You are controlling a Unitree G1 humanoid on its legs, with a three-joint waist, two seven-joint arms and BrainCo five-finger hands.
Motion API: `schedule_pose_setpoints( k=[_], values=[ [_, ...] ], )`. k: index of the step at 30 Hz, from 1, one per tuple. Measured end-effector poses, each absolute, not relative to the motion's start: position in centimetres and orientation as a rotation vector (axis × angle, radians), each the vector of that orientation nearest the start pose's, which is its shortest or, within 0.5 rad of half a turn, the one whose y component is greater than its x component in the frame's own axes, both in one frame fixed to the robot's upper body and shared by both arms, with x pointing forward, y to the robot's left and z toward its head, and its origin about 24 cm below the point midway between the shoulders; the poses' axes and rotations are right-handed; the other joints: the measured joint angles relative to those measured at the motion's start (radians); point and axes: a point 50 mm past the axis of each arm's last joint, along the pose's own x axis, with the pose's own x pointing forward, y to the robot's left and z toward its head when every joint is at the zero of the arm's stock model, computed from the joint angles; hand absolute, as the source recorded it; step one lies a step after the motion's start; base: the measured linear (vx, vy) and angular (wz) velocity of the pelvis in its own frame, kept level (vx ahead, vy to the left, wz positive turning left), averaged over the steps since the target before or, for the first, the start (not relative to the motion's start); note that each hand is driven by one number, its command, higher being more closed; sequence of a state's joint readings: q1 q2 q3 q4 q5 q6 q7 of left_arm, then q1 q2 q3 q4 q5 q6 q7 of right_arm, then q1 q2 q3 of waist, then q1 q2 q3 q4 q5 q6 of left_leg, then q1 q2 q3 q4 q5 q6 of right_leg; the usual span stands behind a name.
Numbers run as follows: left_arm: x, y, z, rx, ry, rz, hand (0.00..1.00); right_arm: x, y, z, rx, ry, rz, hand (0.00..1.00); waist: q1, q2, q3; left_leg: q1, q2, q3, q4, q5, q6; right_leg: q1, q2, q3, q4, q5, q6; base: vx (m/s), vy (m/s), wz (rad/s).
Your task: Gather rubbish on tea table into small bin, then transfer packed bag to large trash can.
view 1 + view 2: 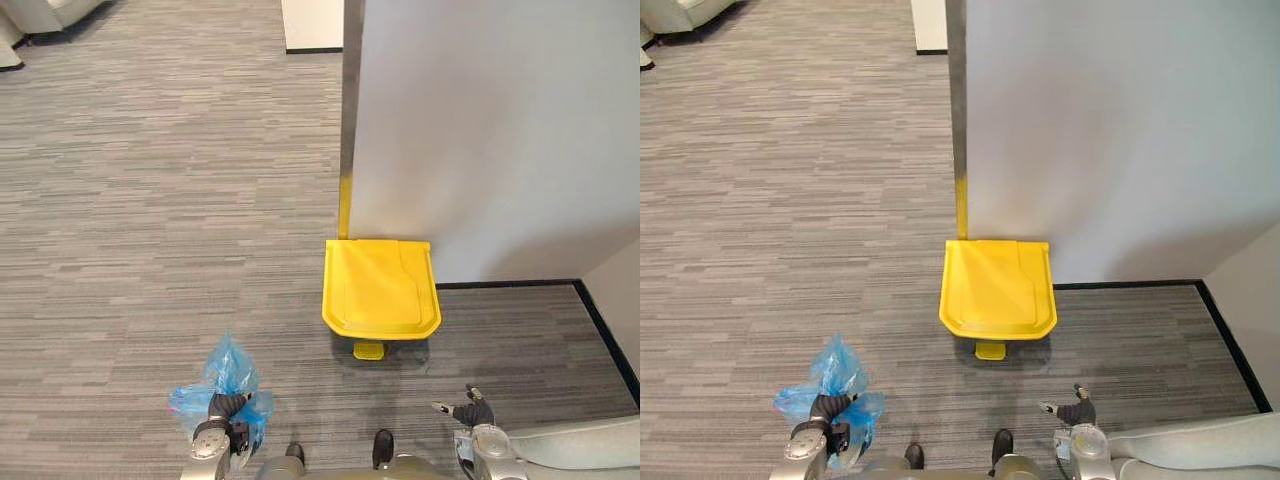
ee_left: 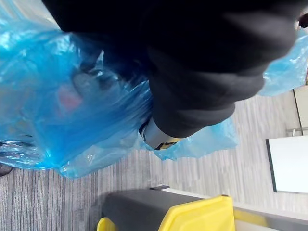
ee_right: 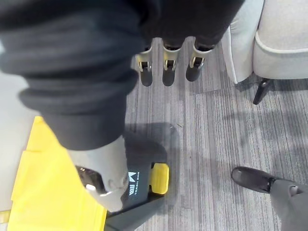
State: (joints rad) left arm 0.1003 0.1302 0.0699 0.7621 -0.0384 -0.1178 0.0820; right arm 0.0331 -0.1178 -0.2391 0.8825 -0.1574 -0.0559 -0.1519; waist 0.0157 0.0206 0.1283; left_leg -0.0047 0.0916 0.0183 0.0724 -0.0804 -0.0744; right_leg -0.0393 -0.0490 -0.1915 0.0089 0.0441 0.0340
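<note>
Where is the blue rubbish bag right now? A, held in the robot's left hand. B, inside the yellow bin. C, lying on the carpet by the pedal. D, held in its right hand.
A: the left hand grips the blue bag, short of the yellow bin, whose lid is down.

There is one blue rubbish bag [image 1: 232,372]. There is one large trash can [image 2: 139,209], with one yellow lid [image 1: 381,290] and one yellow foot pedal [image 1: 369,350]. Two robot hands are in view: the left robot hand [image 1: 222,408] and the right robot hand [image 1: 470,410].
</note>
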Motion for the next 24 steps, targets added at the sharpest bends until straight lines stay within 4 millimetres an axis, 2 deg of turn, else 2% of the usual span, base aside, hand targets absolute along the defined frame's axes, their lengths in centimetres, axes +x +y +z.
schedule_pose_setpoints(
  k=[7,10,12,14,15,17,19,21,22,23,24],
  values=[
    [15.1,21.5,-11.9,0.097,0.735,0.23,1.0,14.2,-24.3,-12.7,-0.199,0.851,-0.391,0.0,0.001,-0.007,0.007,-0.007,0.014,0.052,-0.003,-0.001,0.0,-0.013,0.012,0.037,-0.016,-0.006,0.008,-0.02,-0.016,-0.1],
    [15.1,21.4,-11.9,0.097,0.734,0.23,1.0,14.6,-24.3,-12.5,-0.2,0.842,-0.389,0.0,0.0,-0.009,0.006,-0.013,0.013,0.083,0.001,-0.018,0.011,-0.039,0.011,0.07,0.002,-0.017,0.023,0.1,0.028,-0.28],
    [15.2,21.5,-11.8,0.097,0.729,0.229,1.0,14.6,-24.3,-12.5,-0.2,0.843,-0.389,0.0,-0.001,-0.01,0.006,-0.018,0.011,0.101,0.028,-0.047,0.019,-0.081,0.0,0.09,0.09,-0.073,0.045,0.13,0.062,-0.21],
    [15.1,21.5,-11.9,0.1,0.732,0.229,1.0,14.3,-24.4,-12.7,-0.2,0.856,-0.391,0.0,-0.004,-0.02,0.007,-0.016,-0.002,0.11,0.098,-0.096,0.021,-0.125,-0.033,0.101,0.246,-0.144,0.08,0.19,0.108,-0.06],
    [15.0,21.4,-11.9,0.106,0.734,0.219,1.0,14.1,-24.5,-12.7,-0.2,0.862,-0.396,0.0,-0.005,-0.021,0.007,-0.007,-0.007,0.104,0.114,-0.118,0.03,-0.136,-0.052,0.093,0.314,-0.165,0.111,0.22,0.098,0.18],
    [15.9,21.7,-11.4,0.129,0.711,0.205,1.0,14.3,-24.3,-12.7,-0.196,0.862,-0.391,0.0,-0.007,-0.021,0.029,0.054,-0.01,0.081,0.135,-0.159,0.052,-0.295,-0.088,0.08,0.675,-0.19,0.175,0.3,0.083,0.19],
    [16.3,21.9,-11.2,0.141,0.7,0.204,1.0,14.4,-24.2,-12.7,-0.192,0.861,-0.389,0.0,-0.002,-0.006,0.04,0.08,0.023,0.074,0.178,-0.216,0.054,-0.349,-0.052,0.075,0.65,-0.241,0.094,0.33,0.03,0.08],
    [17.3,22.7,-10.6,0.167,0.671,0.205,1.0,14.8,-24.4,-12.3,-0.177,0.837,-0.404,0.0,-0.005,-0.014,0.061,0.131,0.032,0.062,0.188,-0.246,0.054,-0.375,-0.037,0.046,0.483,-0.197,0.081,0.36,-0.029,0.25],
    [18.2,22.7,-10.1,0.167,0.644,0.207,1.0,15.1,-24.5,-12.0,-0.17,0.816,-0.414,0.0,-0.013,-0.029,0.077,0.158,0.025,0.059,0.191,-0.263,0.048,-0.375,-0.029,0.024,0.328,-0.124,0.076,0.4,-0.1,0.36],
    [18.9,23.0,-9.6,0.166,0.618,0.217,1.0,15.2,-24.6,-11.9,-0.166,0.806,-0.42,0.0,-0.012,-0.046,0.095,0.189,0.017,0.066,0.202,-0.287,0.014,-0.361,-0.027,0.007,0.239,-0.084,0.056,0.41,-0.123,0.41],
    [19.0,23.1,-9.5,0.17,0.611,0.22,1.0,14.9,-24.8,-11.8,-0.159,0.804,-0.435,0.0,-0.012,-0.053,0.092,0.199,0.017,0.065,0.216,-0.305,0.001,-0.338,-0.031,0.005,0.23,-0.077,0.049,0.41,-0.117,0.22]
  ],
)
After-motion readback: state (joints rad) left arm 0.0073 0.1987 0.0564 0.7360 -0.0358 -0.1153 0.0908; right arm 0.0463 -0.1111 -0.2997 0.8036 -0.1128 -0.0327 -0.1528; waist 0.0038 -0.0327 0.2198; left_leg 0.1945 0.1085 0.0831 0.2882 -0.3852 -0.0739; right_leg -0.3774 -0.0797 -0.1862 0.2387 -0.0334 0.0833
